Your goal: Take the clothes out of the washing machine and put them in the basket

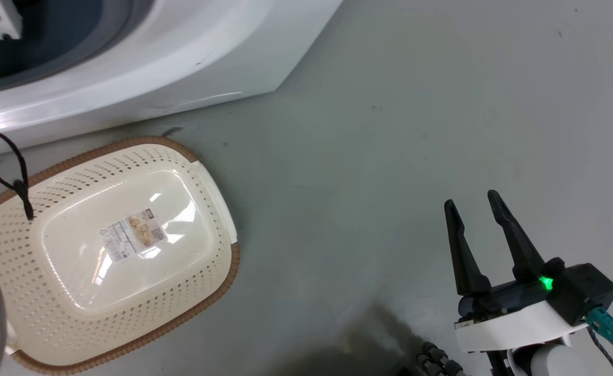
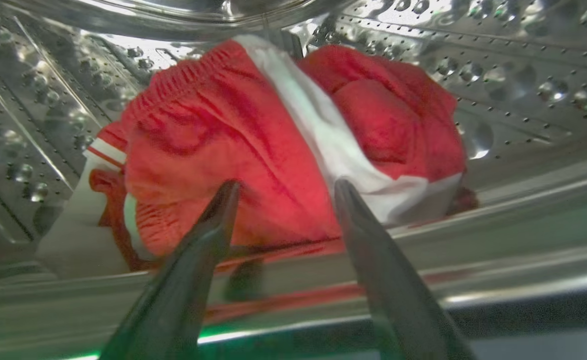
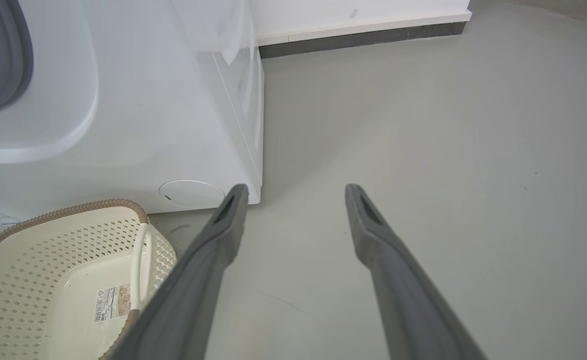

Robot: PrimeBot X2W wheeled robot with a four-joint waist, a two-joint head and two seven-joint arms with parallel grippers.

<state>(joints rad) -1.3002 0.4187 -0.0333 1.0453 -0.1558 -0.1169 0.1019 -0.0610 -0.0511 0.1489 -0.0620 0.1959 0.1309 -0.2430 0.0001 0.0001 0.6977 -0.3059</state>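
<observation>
— Where are the clothes [image 2: 233,140]?
— Inside the drum [image 2: 523,100] of the washing machine [image 1: 155,68]; the left gripper [image 2: 286,184] points at them, fingers spread apart.
— The basket [image 1: 19,271]?
— On the floor [image 1: 390,130] before the machine; the right gripper [image 1: 471,198], also released, hovers well to its right.

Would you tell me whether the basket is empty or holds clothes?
Empty: the basket shows its bare bottom and label; the clothes lie in the drum.
</observation>
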